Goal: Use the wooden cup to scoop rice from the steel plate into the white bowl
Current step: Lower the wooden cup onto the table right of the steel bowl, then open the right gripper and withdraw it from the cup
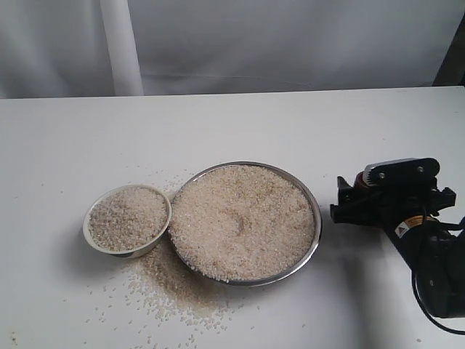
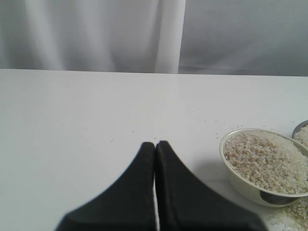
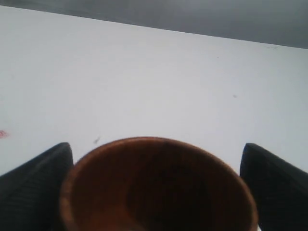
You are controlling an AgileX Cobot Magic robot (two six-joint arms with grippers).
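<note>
The steel plate point(image 1: 315, 243) sits mid-table, heaped with rice point(image 1: 243, 218). Touching its left side, the white bowl point(image 1: 88, 234) is filled with rice too. My right gripper point(image 1: 347, 198) is low over the table just right of the plate. In the right wrist view this gripper point(image 3: 156, 147) is shut on the wooden cup point(image 3: 159, 187), whose dark inside holds no rice. Only a reddish sliver of the cup point(image 1: 361, 179) shows in the exterior view. My left gripper point(image 2: 155, 144) is shut on nothing, above bare table left of the bowl point(image 2: 227, 161); the exterior view does not show it.
Loose rice point(image 1: 171, 287) lies spilled on the table in front of the bowl and plate, with stray grains behind the bowl. A white curtain with a vertical post point(image 1: 120, 47) backs the table. The plate's rim point(image 2: 299, 128) just shows in the left wrist view.
</note>
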